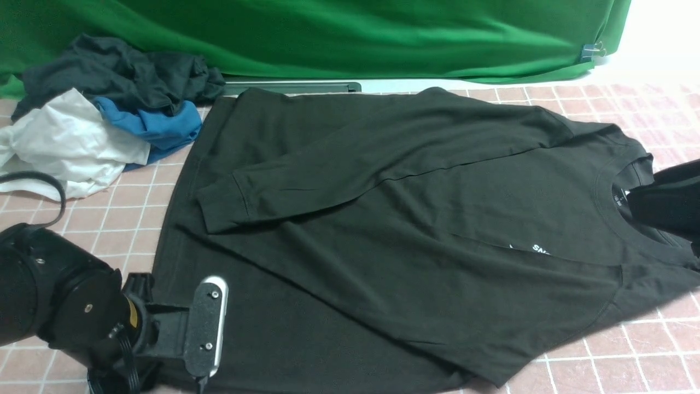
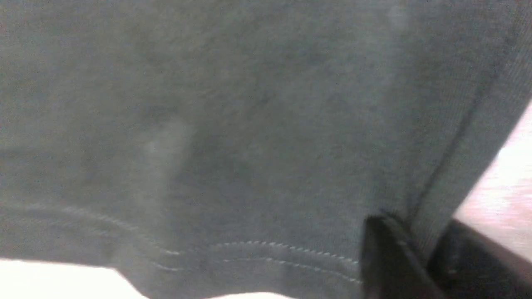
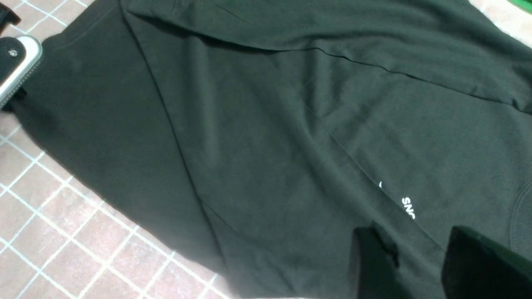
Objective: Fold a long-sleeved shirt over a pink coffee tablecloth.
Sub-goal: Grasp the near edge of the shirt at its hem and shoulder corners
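Observation:
The black long-sleeved shirt (image 1: 383, 219) lies flat on the pink coffee tablecloth (image 1: 629, 350), collar to the right, both sleeves folded across its body. White chest lettering (image 1: 540, 249) peeks from under the near sleeve. My left arm (image 1: 60, 295) is at the shirt's near-left hem corner. In the left wrist view the left gripper (image 2: 419, 241) is closing on the ribbed hem (image 2: 457, 174). My right gripper (image 1: 664, 200) hovers over the collar, by the white neck label (image 1: 619, 196). In the right wrist view the right gripper (image 3: 411, 234) is open above the shirt (image 3: 249, 124), near the lettering (image 3: 408, 207).
A heap of black, blue and white garments (image 1: 98, 120) sits at the far left. A green backdrop (image 1: 355, 33) hangs along the back, with a dark bar (image 1: 295, 86) at its foot. Bare grid cloth (image 3: 54, 232) shows at the shirt's near side.

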You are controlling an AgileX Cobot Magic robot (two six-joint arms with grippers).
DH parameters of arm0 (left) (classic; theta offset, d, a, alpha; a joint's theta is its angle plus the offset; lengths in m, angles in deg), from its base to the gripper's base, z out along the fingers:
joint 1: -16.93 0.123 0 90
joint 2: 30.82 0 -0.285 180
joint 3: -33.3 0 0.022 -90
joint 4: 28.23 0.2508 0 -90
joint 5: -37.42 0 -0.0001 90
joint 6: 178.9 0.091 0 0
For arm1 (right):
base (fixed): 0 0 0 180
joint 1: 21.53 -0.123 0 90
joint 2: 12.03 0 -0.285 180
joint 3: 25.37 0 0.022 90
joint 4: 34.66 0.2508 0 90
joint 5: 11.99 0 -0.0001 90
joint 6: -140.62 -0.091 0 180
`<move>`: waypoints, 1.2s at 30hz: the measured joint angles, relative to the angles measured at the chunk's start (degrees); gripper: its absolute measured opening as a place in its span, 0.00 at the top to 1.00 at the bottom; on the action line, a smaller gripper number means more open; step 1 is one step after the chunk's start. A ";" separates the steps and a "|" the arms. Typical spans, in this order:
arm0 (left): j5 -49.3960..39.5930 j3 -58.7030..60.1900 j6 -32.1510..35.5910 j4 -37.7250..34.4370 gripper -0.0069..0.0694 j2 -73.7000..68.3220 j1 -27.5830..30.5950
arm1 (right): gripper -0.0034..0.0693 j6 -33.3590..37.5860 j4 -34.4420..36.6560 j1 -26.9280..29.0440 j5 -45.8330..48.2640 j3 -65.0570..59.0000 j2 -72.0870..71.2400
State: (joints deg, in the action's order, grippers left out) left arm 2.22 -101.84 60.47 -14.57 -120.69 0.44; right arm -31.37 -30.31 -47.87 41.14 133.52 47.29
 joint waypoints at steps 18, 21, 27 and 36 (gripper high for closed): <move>-16.50 -11.23 -21.78 -10.36 0.87 6.64 -0.05 | 0.62 14.10 -1.96 0.00 -1.37 -8.67 7.61; -16.50 -11.23 -22.58 -11.87 0.87 8.59 -0.05 | 0.58 20.18 -5.76 0.00 -4.34 -12.44 13.92; -14.70 -11.23 -22.68 -13.04 0.87 12.05 -0.05 | 0.35 21.72 -19.31 0.06 -8.19 -13.17 26.35; -14.38 -11.23 -22.68 -13.66 0.87 14.33 -0.05 | 0.28 23.02 -19.68 2.86 -14.87 -13.12 37.72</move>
State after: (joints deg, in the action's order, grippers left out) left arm -12.17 -113.07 37.79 -28.23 -106.37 0.39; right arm -8.34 -49.99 -45.01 26.27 120.40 85.01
